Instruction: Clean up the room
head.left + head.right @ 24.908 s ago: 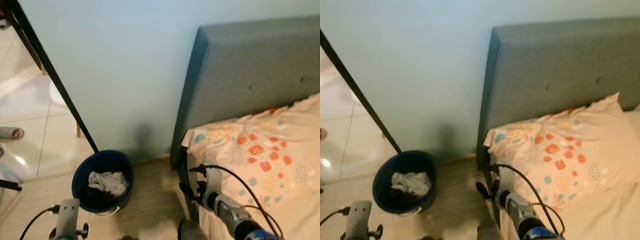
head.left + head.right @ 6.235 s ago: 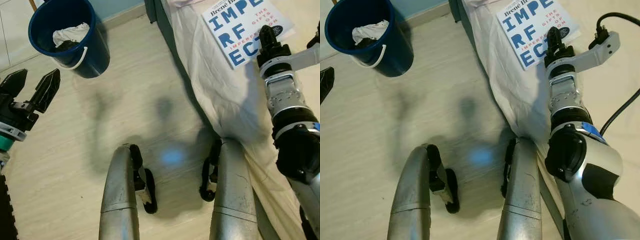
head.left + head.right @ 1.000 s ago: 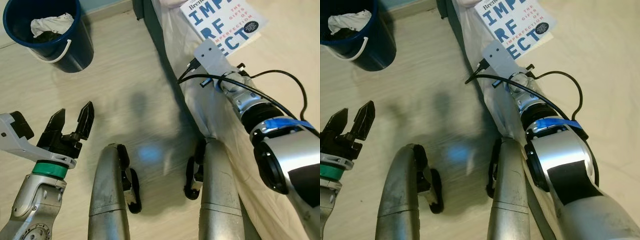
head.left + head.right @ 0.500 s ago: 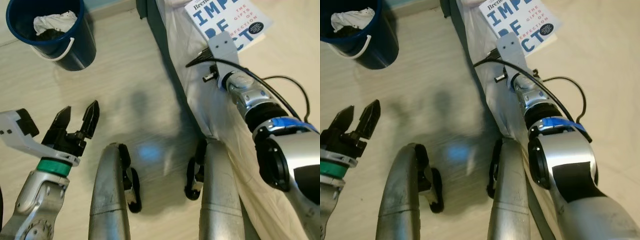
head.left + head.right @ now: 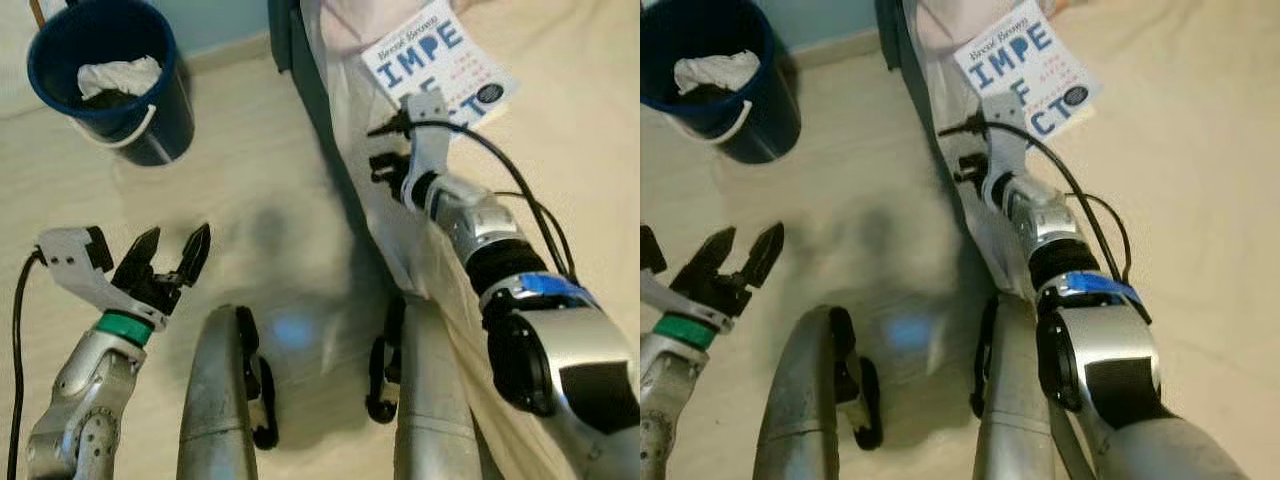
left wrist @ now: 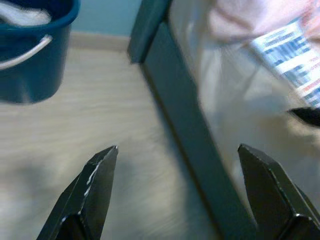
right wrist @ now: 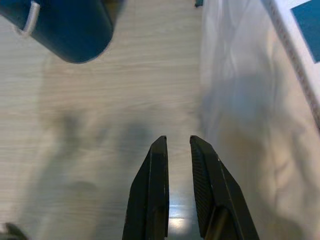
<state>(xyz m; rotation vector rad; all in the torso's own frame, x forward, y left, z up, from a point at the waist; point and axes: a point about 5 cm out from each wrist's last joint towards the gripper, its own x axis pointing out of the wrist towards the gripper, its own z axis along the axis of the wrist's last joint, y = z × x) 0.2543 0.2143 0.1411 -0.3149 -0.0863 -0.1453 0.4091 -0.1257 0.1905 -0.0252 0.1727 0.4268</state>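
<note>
A book (image 5: 440,62) with a white cover and big blue letters was seen lying flat on the bed (image 5: 580,150), close to the mattress edge and just below a pink pillow (image 5: 970,18). The right end effector (image 7: 179,165) was held out past the bed's side over the wooden floor (image 5: 260,210), its two fingers drawn narrow with only a slim gap and nothing between them; its wrist sat just beside the book's near corner. The left end effector (image 5: 170,258) was spread wide and empty, hovering above the floor ahead of the robot's left leg. A blue bucket (image 5: 115,85) with a white handle stood on the floor near the wall, well apart from both arms, with crumpled white cloth (image 5: 118,77) inside.

The book was judged the likely next item. Risks noted:
- The narrow fingers would have to be opened before any approach, or the cover would just be pushed.
- The book lay flat on soft bedding, so a finger could dig into the sheet (image 5: 400,230) and snag cloth instead of the cover.
- A shove toward the edge could tip the book onto the floor.
- The right wrist's cable (image 5: 520,190) hung loose over the bed and could be caught on the book.
- The head views were slightly blurred, so aim could be off.
</note>
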